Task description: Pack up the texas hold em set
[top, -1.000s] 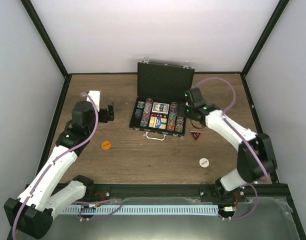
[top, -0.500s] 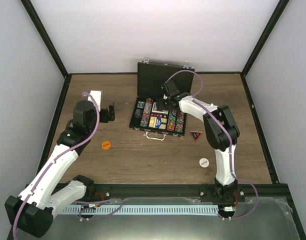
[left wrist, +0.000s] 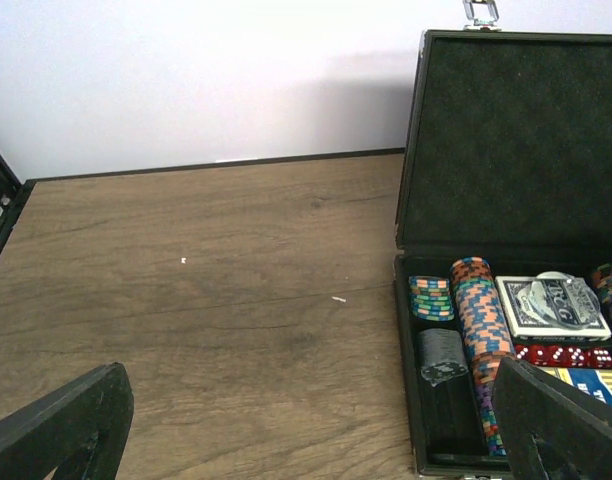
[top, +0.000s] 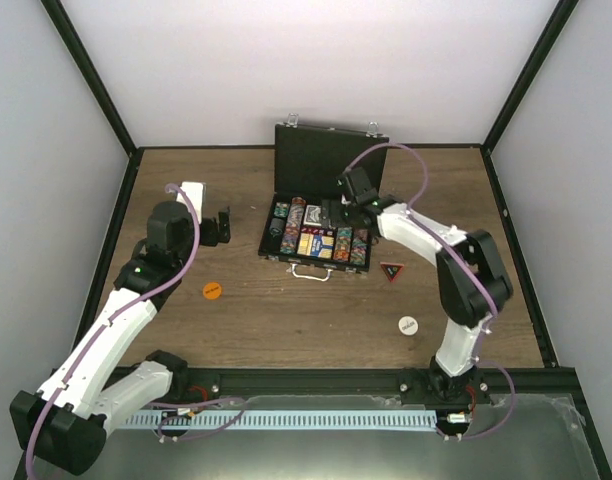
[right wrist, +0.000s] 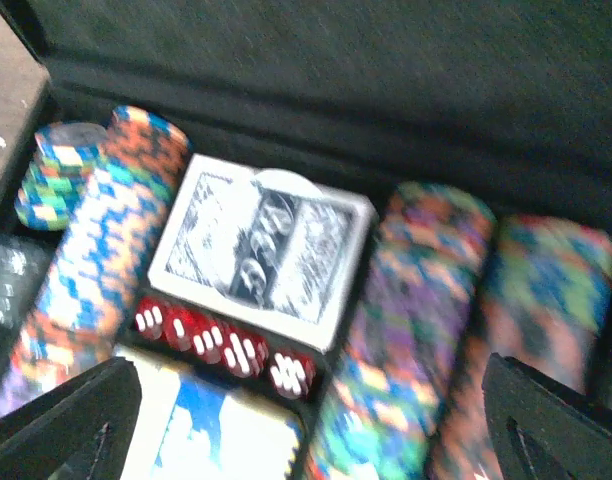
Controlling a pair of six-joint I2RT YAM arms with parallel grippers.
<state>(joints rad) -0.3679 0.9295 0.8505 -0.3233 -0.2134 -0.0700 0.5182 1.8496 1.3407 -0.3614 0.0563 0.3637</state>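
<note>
I read this as the middle of the gathering step; the case [top: 268,232] sits open at the centre back of the table [top: 286,330], its lid [left wrist: 516,130] standing upright, and the tray already holds rows of chips [right wrist: 96,250], the card deck [right wrist: 261,245] and a line of red dice [right wrist: 216,345]. My right gripper [right wrist: 311,425] hovers low over the tray with its fingers spread wide and nothing between them, so it is released and empty. A pale round shape seems to lie on the deck, but the wrist view is too blurred for me to say what it is. My left gripper [top: 222,226] hangs just left of the case, fingers also apart, holding nothing. Three pieces lie out on the wood: the dark triangle [top: 391,271] just beside the case's front right corner, the white disc [top: 408,324] nearer the right arm's base, and the orange disc [top: 212,290] on the left arm's side. I judge the next move is to lift the right arm clear and go for the triangle; it lies flat, so it calls for a low, careful pinch at its edges; the lid comes last.
</note>
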